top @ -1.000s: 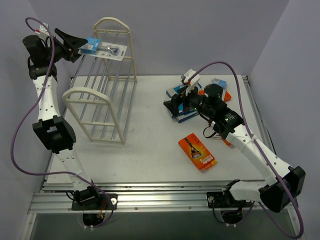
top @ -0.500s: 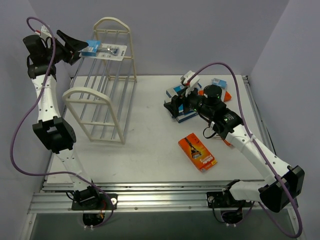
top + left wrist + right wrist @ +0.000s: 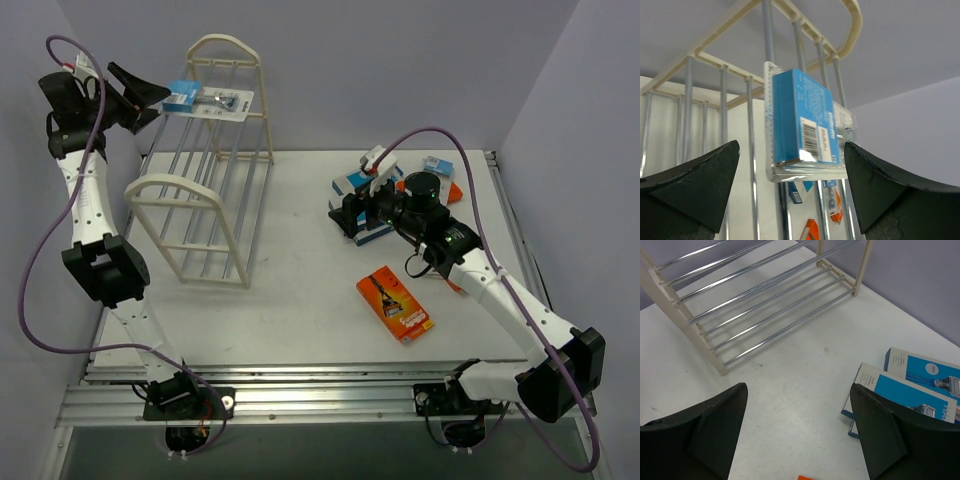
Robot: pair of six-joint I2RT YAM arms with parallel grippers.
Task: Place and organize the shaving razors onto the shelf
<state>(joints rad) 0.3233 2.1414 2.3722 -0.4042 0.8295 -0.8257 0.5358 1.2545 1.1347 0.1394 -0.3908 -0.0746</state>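
Since a second before, the left gripper [image 3: 152, 100] had drawn back leftward off the blister pack [image 3: 212, 100], its jaws spread and empty. The pack lay on the shelf's [image 3: 190, 186] top rods beside the far arch, long axis crosswise to them, blue header toward that gripper. The right gripper [image 3: 799, 387] hung open and empty over the table [image 3: 300, 290].

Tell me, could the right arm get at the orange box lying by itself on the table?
Probably yes: the orange box lies flat in the open with nothing on it, and the right gripper, open and empty, hovers nearby.
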